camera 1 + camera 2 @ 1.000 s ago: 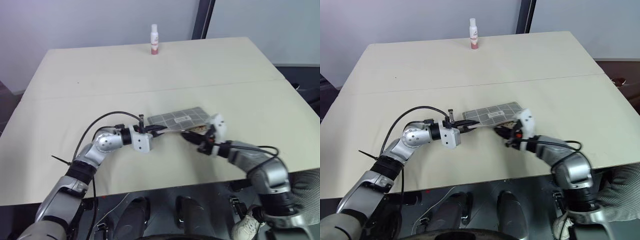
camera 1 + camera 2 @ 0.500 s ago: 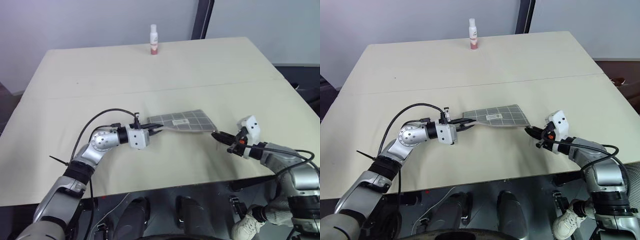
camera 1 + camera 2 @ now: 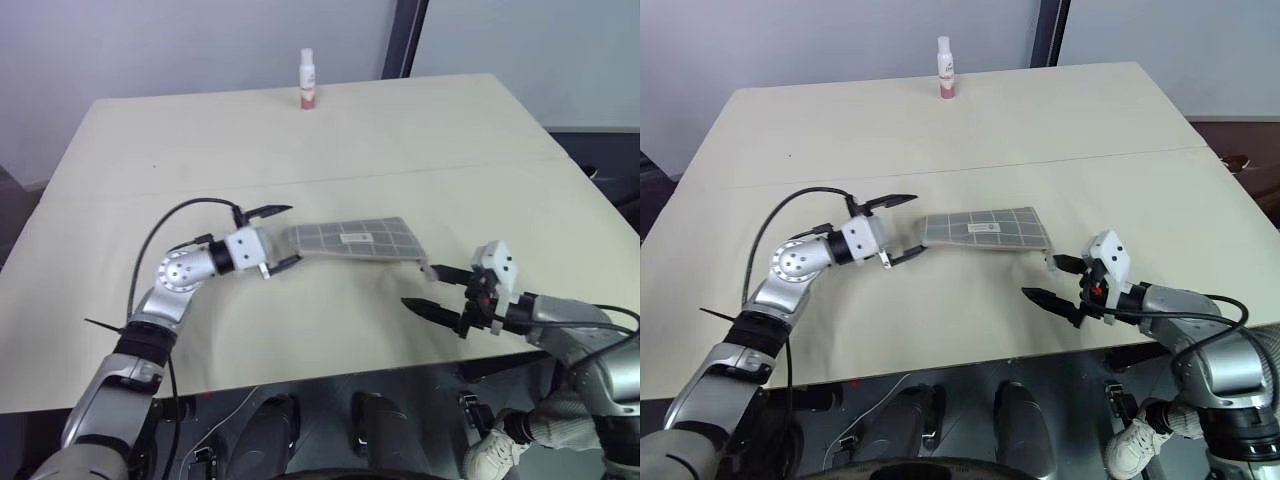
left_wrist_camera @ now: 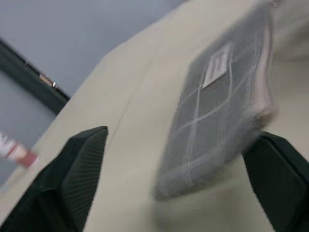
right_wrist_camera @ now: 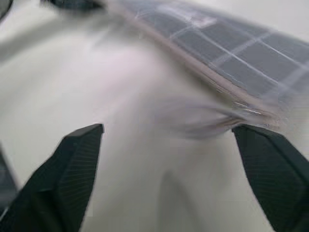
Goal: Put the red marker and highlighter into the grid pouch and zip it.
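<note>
- The grid pouch (image 3: pixel 352 238) is tilted mid-table, between both grippers, its zip-end tab still touching the right one.
- The left gripper (image 3: pixel 278 237), fingers spread, sits just beside its left end.
- The right gripper (image 3: pixel 1052 279), also spread, hovers near its right corner.
- A white bottle (image 3: pixel 308 79) stands at the table's (image 3: pixel 480 160) far edge in the head views.
- The left wrist view shows the pouch's white label (image 4: pixel 217 67).

Grid pouch (image 3: pixel 355 240): grey woven cloth, matt, white grid lines. Table (image 3: pixel 200 140): smooth matt beige top. Gripper fingers (image 4: pixel 79 169): black matt plastic, finely ribbed pads. Small bottle (image 3: pixel 308 79): white glossy plastic.
</note>
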Action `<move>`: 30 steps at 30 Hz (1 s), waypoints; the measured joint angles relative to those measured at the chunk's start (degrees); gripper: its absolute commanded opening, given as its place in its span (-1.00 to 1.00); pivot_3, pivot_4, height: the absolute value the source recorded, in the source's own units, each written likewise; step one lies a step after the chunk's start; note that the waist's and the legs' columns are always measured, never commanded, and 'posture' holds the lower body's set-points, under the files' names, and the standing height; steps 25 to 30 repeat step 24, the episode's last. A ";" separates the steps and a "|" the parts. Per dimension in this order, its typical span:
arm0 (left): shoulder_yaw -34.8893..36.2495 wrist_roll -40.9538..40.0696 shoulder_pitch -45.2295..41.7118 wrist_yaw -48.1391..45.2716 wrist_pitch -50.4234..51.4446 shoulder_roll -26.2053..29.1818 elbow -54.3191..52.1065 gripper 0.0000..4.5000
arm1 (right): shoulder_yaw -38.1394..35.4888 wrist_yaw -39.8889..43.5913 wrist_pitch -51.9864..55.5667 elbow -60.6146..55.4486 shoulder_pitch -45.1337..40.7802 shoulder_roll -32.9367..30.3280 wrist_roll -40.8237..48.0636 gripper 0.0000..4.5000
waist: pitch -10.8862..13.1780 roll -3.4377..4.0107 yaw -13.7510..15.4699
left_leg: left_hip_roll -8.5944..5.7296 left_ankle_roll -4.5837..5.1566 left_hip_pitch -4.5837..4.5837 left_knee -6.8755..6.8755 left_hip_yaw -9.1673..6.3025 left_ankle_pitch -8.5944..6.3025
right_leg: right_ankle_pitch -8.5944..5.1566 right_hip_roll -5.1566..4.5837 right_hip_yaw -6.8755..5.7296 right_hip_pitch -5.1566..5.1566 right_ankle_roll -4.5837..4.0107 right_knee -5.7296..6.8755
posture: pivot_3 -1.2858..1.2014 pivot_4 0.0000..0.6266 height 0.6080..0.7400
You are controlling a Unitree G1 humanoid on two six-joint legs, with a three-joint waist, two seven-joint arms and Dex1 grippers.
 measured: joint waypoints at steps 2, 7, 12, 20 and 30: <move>1.62 -3.92 3.19 -2.33 3.51 1.62 -3.67 1.00 | -2.02 1.34 0.89 -1.51 1.53 -1.90 1.44 1.00 | 0.00 0.00 0.01 | 0.03 0.00 0.00 -0.01 0.00 0.00 | -0.01 -0.03 0.00 -0.01 -0.03 0.00 | 0.03 -0.52 1.00; 7.60 -10.26 10.00 -4.45 12.55 5.35 -8.37 1.00 | -7.21 4.55 1.71 -5.51 5.76 -5.64 3.85 1.00 | 0.00 -0.01 0.21 | 0.15 -0.02 0.01 0.03 0.00 -0.01 | -0.09 0.01 -0.02 0.02 0.07 -0.01 | 0.03 -0.52 1.00; 14.46 -13.86 8.85 -1.72 19.90 5.87 -5.74 1.00 | -5.53 3.56 -0.44 -9.71 5.08 -1.69 4.74 1.00 | 0.00 -0.01 0.23 | 0.40 -0.04 0.00 0.18 0.17 -0.03 | -0.11 0.04 -0.12 0.16 0.09 -0.03 | 0.03 -0.52 1.00; 18.71 -13.81 6.86 -1.02 22.46 5.98 1.58 1.00 | -2.08 2.73 -2.84 -9.45 4.74 -1.30 1.30 1.00 | 0.01 -0.03 0.27 | 0.42 -0.01 -0.06 0.17 0.31 -0.05 | 0.03 0.01 -0.10 0.08 -0.13 -0.13 | 0.03 -0.52 1.00; 19.44 -13.60 6.70 -0.70 22.43 5.97 2.34 1.00 | -2.13 2.85 -4.61 -7.50 4.58 -1.30 -0.06 1.00 | 0.01 -0.03 0.29 | 0.44 -0.02 -0.06 0.17 0.31 -0.06 | 0.04 0.01 -0.10 0.08 -0.14 -0.13 | 0.03 -0.52 1.00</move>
